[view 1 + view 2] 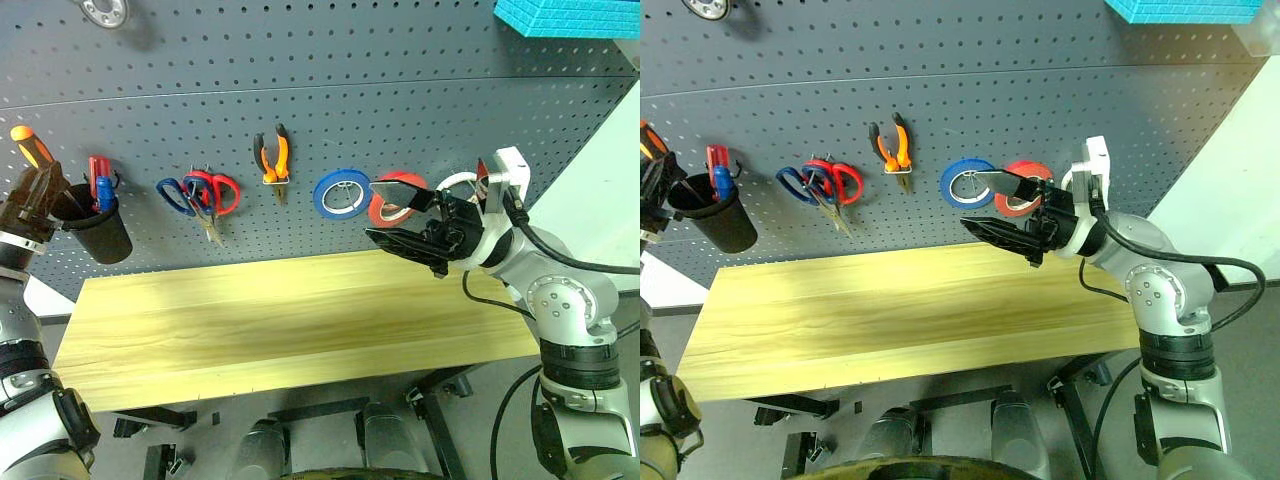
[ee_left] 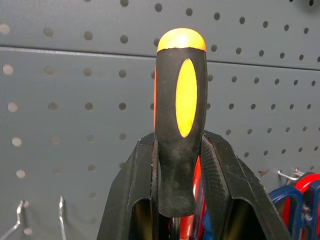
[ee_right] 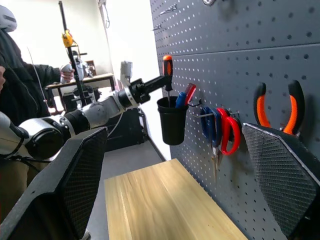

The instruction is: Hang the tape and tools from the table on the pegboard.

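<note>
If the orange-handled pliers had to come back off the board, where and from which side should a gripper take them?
Probably at the two orange handles of the pliers, closing across both, coming straight at the pegboard from the front. They hang handles up and jaws down, flat against the panel, so only the front face is free.

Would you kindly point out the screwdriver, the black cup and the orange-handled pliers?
screwdriver (image 2: 181, 120): left wrist view, middle of its handle.
black cup (image 1: 100, 232): left eye view, its front wall.
orange-handled pliers (image 1: 272, 156): left eye view, between its handles.
</note>
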